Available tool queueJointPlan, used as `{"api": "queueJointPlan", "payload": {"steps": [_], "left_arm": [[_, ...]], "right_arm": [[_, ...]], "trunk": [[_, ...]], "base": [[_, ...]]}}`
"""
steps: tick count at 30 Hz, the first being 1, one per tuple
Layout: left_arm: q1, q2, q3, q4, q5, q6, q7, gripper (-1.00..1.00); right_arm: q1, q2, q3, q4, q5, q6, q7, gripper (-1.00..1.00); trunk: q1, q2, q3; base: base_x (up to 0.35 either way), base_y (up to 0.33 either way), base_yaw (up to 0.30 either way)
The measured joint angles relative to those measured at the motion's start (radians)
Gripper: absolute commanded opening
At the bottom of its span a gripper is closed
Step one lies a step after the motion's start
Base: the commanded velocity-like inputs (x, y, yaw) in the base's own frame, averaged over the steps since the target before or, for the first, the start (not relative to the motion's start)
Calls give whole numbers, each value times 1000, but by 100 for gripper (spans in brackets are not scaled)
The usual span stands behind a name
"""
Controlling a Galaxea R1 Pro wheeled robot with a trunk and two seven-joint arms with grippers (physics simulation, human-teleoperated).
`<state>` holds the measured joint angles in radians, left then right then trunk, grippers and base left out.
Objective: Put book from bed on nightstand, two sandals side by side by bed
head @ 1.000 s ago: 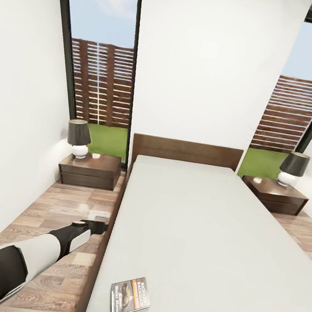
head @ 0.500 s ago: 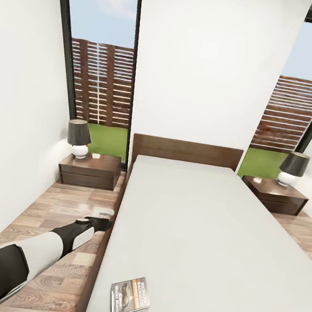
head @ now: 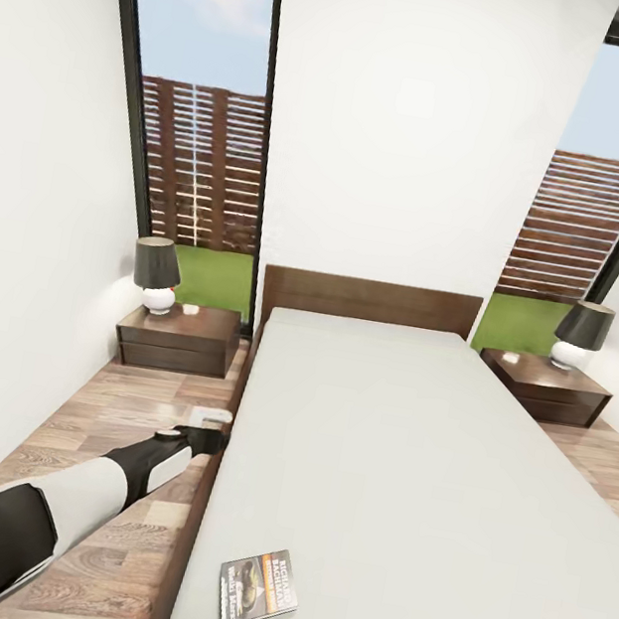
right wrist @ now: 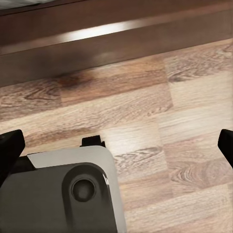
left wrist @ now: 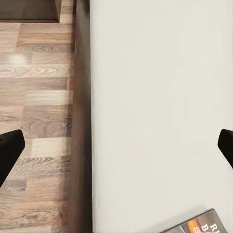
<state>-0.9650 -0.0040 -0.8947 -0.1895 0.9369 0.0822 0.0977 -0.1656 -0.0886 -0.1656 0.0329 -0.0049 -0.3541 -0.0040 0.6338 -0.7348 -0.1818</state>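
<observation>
Paperback with a dark cover and orange band (head: 258, 589) lies flat near the foot corner of the pale grey-white mattress on the dark wooden bed (head: 401, 486). The left end effector (head: 210, 428), jaws spread wide and empty, hovers over the bed's edge, beyond the book.

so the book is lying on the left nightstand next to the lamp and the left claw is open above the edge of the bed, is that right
Not quite. The book lies on the bed, near its foot by the left edge, not on the left nightstand; the head view shows this. That nightstand holds the lamp and a small white item. The rest stands: the left claw is open above the bed's edge.
</observation>
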Motion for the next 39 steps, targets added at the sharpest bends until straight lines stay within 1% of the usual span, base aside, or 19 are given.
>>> {"api": "queueJointPlan", "payload": {"steps": [39], "left_arm": [[0, -1, 0, -14, 0, 0, 1, 100]], "right_arm": [[0, 1, 0, 0, 0, 0, 0, 100]], "trunk": [[0, 0, 0]], "base": [[0, 0, 0]]}}
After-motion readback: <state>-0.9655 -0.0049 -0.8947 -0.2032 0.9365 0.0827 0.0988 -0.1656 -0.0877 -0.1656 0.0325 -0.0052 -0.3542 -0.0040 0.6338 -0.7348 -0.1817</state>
